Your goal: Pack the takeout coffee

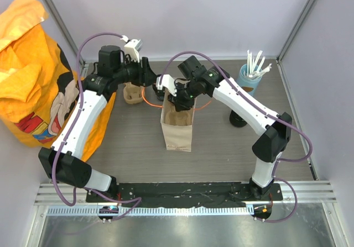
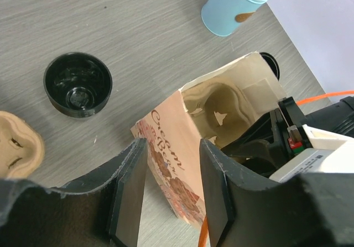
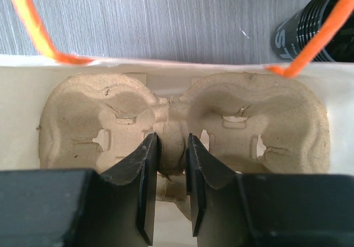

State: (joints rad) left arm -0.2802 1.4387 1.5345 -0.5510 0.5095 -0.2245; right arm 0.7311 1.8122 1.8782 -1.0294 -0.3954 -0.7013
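Top external, L→R: pulp carrier (image 1: 131, 95) on bench (image 1: 221, 158), takeout coffee (image 2: 77, 84), 1 paper bag (image 1: 177, 130) w/ 2nd carrier (image 3: 110, 109) inside, 2nd black cup (image 1: 239, 120), 1 straw cup (image 1: 250, 77). Left claw (image 2: 172, 164) spread, coffee near it, untouched; right claw (image 3: 171, 147) pinching 2nd carrier.

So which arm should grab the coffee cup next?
Left. The left gripper is open and free near the coffee cup; the right gripper is down in the paper bag, clamped on the pulp carrier.
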